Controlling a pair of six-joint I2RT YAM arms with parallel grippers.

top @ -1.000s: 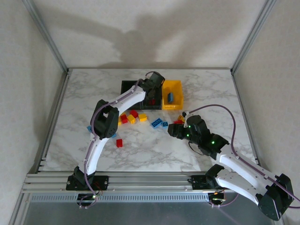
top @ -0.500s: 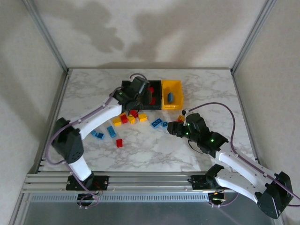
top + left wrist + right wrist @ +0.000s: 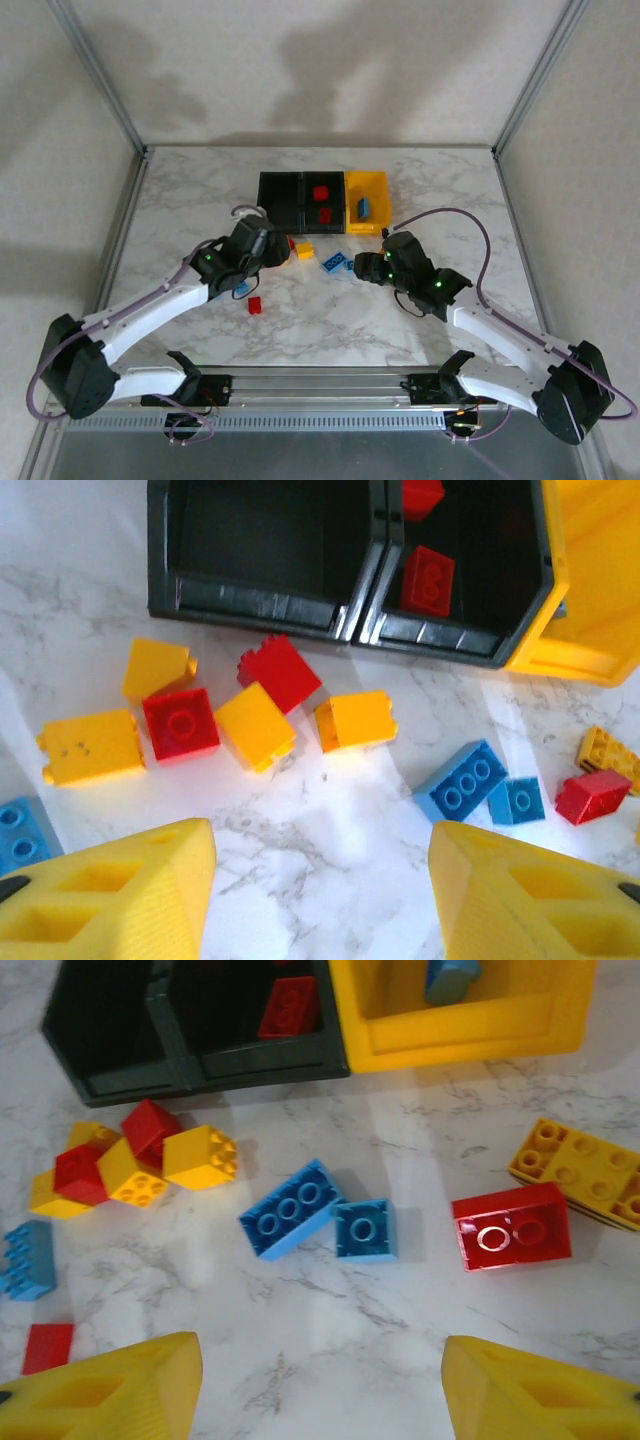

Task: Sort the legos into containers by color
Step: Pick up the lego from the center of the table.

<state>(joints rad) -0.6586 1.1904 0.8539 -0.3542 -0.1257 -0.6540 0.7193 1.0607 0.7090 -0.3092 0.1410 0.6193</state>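
Left gripper point(image 3: 320, 880) and right gripper point(image 3: 320, 1385): we see both with jaws apart and empty, above the marble table point(image 3: 330, 800). Most legos point(image 3: 255, 723) lie loose just before the containers point(image 3: 265, 602). Two red bricks point(image 3: 427, 580) sit in the middle black bin point(image 3: 440, 640), and one blue brick point(image 3: 450, 978) in the yellow bin point(image 3: 470, 1035).

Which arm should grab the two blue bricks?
Probably the right. The right hand is open beside the blue bricks. The left hand hovers farther off, by the red and yellow pile.
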